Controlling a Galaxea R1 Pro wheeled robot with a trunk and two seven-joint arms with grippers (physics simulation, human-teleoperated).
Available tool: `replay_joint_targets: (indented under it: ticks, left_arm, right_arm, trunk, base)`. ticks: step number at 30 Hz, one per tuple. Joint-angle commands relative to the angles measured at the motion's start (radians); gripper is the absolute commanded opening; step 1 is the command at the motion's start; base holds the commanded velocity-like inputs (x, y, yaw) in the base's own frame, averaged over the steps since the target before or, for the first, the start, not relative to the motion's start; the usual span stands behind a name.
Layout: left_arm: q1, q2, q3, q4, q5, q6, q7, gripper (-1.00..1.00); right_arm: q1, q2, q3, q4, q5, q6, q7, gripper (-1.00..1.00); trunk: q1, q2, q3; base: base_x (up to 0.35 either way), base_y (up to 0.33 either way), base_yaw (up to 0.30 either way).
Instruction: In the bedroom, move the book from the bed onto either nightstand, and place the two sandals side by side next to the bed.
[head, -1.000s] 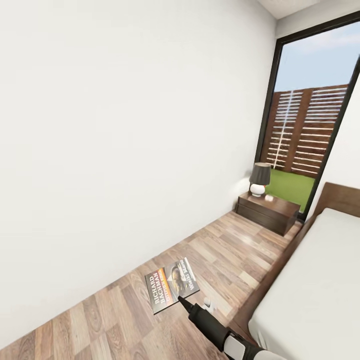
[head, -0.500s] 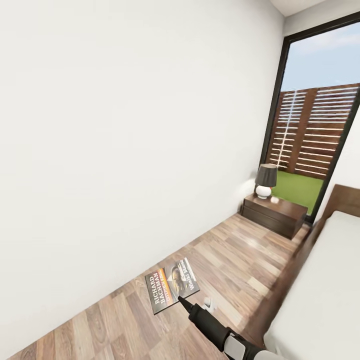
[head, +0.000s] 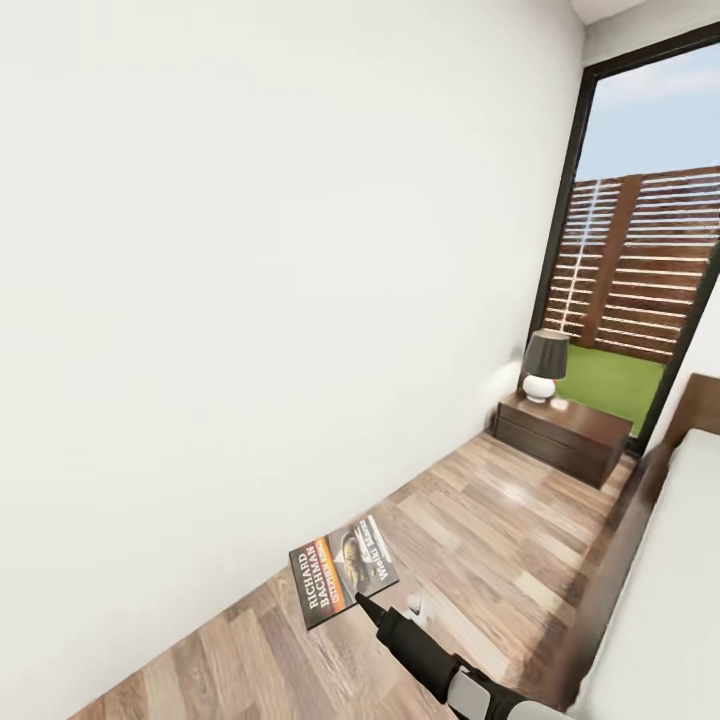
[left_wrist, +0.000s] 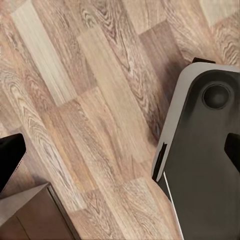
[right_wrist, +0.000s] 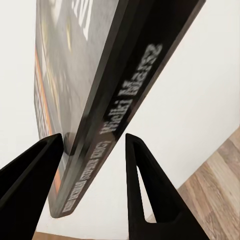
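Now the book is held up by the right gripper over the bedroom's wood-plank floor — beside the bed.

Seen from the right wrist, the book is clamped by its lower edge between the two black fingers, spine toward the camera, with the white wall behind it. From the head camera the cover is seen face up, the orange band and the lettering "RICHARD" legible. A nightstand is seen well apart from the book, against the tall dark-framed window, with a dark-shaded lamp on it. The left gripper is apart — one dark fingertip is seen above the floor, the other over the robot's base.
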Motion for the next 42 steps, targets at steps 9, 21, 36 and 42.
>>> replay_joint_targets:
  ticks: [9, 21, 36, 42]
  left_arm:
    - [0.000, 0.000, 0.008, 0.001, -0.010, -0.004, 0.002, 1.00]
    - [0.000, 0.000, 0.008, 0.001, -0.010, -0.004, 0.002, 1.00]
    - [0.000, 0.000, 0.008, 0.001, -0.010, -0.004, 0.002, 1.00]
    - [0.000, 0.000, 0.007, 0.001, -0.010, -0.004, 0.002, 1.00]
  right_arm:
    - [0.000, 0.000, -0.003, 0.001, -0.001, -0.008, 0.001, -1.00]
    - [0.000, 0.000, -0.003, 0.001, -0.001, -0.008, 0.001, -1.00]
    - [0.000, 0.000, -0.003, 0.001, -0.001, -0.008, 0.001, -1.00]
    - [0.000, 0.000, -0.003, 0.001, -0.001, -0.008, 0.001, -1.00]
  trunk:
    - [0.001, 0.000, -0.003]
    - [0.001, 0.000, -0.006]
    - [0.001, 0.000, -0.006]
    - [0.001, 0.000, -0.006]
  base:
    - [0.317, 0.113, -0.189]
    - [0.322, 0.103, -0.078]
    - [0.322, 0.107, -0.191]
    - [0.322, 0.125, -0.262]
